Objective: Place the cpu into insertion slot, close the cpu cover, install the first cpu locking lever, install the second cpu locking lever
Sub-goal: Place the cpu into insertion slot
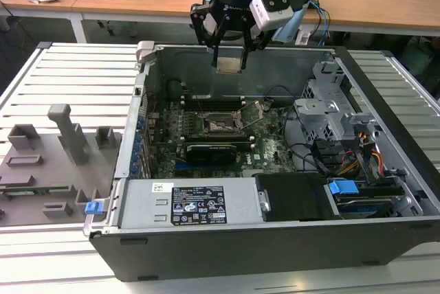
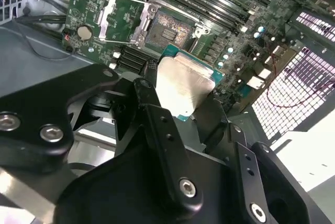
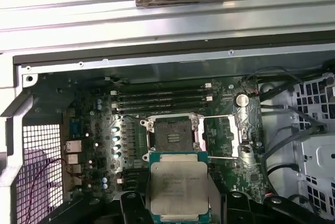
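Observation:
My gripper [image 1: 229, 52] is shut on the cpu [image 1: 229, 64], a small square chip with a pale metal face, and holds it by two opposite edges in the air above the open computer case. In both wrist views the cpu [image 3: 178, 187] [image 2: 183, 85] hangs between the black fingers [image 2: 151, 90], near the insertion slot [image 3: 172, 134] [image 2: 170, 28] but offset from it. The slot [image 1: 218, 123] lies bare on the green board, dark in its centre. The cpu cover [image 3: 224, 136] [image 2: 121, 20] is swung open beside it, and green board shows through its window.
The case walls [image 1: 148, 81] ring the board. A labelled power supply [image 1: 196, 205] and a black box fill the near side. A metal drive cage [image 1: 330, 112] with cables stands at the exterior view's right. Long memory slots [image 3: 162, 98] lie beyond the socket. A grey fixture tray [image 1: 41, 163] sits outside.

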Available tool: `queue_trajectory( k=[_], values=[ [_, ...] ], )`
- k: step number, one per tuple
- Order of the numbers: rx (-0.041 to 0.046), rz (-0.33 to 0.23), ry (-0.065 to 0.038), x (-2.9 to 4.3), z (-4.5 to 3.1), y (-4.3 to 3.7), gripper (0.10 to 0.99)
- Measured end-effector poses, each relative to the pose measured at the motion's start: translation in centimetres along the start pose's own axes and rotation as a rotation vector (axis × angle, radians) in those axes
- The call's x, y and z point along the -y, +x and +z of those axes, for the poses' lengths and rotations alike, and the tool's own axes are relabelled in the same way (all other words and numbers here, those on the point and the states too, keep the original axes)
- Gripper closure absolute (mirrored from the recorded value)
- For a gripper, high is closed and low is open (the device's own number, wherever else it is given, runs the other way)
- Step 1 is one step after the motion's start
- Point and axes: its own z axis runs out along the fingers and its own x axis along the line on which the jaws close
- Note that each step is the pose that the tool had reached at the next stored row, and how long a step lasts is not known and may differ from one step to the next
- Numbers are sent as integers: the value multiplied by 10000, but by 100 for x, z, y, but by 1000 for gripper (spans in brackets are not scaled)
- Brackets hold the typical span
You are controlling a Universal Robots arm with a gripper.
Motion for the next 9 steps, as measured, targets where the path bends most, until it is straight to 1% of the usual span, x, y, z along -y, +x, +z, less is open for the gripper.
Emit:
queue_trajectory(
  k=[5,8,9],
  values=[
    [37,418,-7,0,1,0,557],
    [65,732,-14,0,3,0,557],
    [80,917,-17,0,3,0,557]
  ],
)
